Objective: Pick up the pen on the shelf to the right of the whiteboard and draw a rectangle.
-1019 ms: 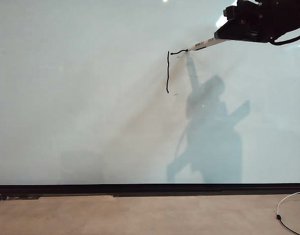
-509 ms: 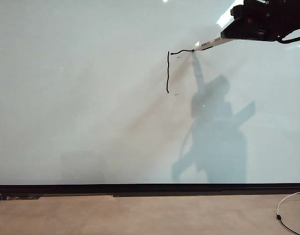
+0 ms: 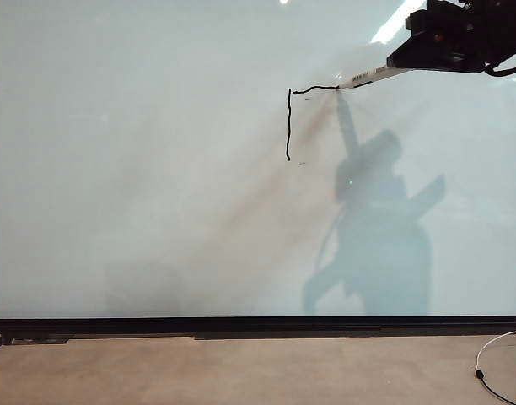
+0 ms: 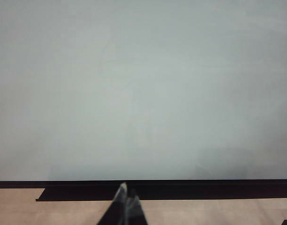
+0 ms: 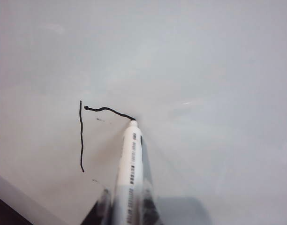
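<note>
Your right gripper (image 3: 401, 61) sits high on the right of the exterior view, clenched around the slim white-grey marker pen with dark lettering (image 5: 129, 168), whose black tip presses against the very large glossy pale whiteboard (image 3: 157, 186). The pen's long axis runs from the gripper down and toward the left of the exterior view, so the tip leads and the barrel trails behind it. The hand-drawn black rectangle (image 3: 290, 118) is only partly there: one wobbly vertical stroke and a short top stroke that ends exactly at the pen tip. What the coming move turns on is that the finished ink lies to the left of the tip while the bare board the top edge needs lies to the right, toward the gripper's own side; judging from that, you would drag the tip rightward, then turn down. The right arm reaches in from the upper right, its wrist angled toward the board. Your left gripper (image 4: 126, 197) hangs low near the board's black bottom frame, its fingers drawn together and empty, well apart from the drawing.
</note>
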